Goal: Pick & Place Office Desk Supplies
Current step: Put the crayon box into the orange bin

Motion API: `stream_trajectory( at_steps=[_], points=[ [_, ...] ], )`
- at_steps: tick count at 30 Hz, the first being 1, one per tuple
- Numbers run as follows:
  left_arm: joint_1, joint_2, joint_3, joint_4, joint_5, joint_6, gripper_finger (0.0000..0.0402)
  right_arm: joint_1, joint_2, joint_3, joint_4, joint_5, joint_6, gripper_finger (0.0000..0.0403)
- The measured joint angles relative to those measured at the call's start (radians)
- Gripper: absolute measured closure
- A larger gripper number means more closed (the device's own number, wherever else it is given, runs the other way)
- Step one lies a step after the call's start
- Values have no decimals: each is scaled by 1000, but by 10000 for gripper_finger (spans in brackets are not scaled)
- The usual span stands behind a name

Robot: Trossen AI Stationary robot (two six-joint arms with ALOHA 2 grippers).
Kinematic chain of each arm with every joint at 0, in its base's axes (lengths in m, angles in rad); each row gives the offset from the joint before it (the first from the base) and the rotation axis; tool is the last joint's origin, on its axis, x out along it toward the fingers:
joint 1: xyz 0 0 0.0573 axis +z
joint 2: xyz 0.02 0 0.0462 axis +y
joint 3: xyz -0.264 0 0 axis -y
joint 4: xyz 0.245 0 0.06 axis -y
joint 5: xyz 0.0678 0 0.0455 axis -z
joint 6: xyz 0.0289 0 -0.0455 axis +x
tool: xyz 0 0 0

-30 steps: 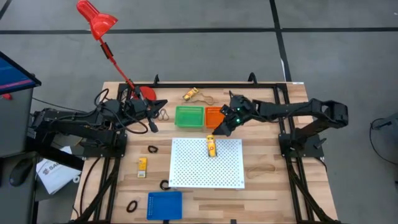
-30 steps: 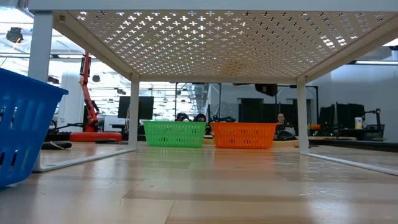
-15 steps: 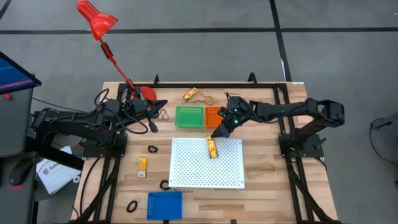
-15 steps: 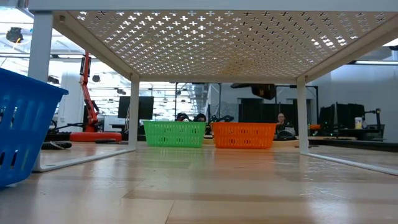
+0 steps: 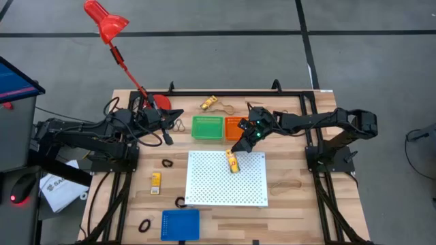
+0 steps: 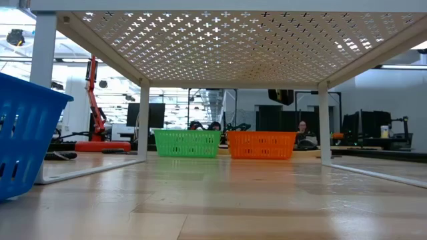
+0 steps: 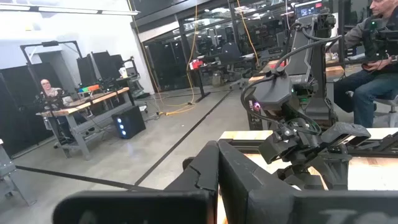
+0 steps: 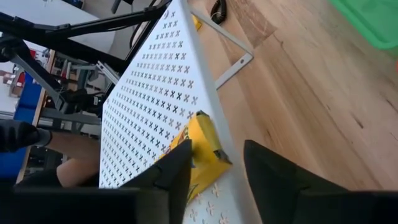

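A yellow block (image 5: 232,161) lies flat on the white perforated board (image 5: 225,184), near its far edge. My right gripper (image 5: 238,145) slants down over that edge. It is open, with the block's far end (image 8: 202,149) between its fingers. My left gripper (image 5: 176,114) is shut with nothing in it and hovers level over the table's far left. Another yellow block (image 5: 156,182) and black rings (image 5: 167,163) lie on the wood left of the board. A tan rubber band (image 5: 286,184) lies to its right. My right gripper has one finger (image 8: 177,171) right against or in front of the block's long side (image 8: 193,155). I cannot tell whether it touches. The other finger (image 8: 270,171) stands apart from the block. The block lies flat on the board.
A green tray (image 5: 207,127) and an orange tray (image 5: 232,124) stand just beyond the board. A blue tray (image 5: 180,224) stands at the near edge. A red desk lamp (image 5: 105,20) rises from the far left. Another yellow item and bands (image 5: 212,104) lie at the far edge.
My right gripper has edged from beside the orange tray toward the yellow block at the board's far edge. The block has turned a little, its near end swinging to the right.
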Motion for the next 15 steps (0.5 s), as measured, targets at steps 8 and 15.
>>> stream_trajectory(
  at_steps=[8,15],
  points=[
    [0,0,0,0,0,0,402,0,0,0,15,6,-20,361],
    [0,0,0,-6,0,0,402,0,0,0,27,9,-26,396]
  ],
)
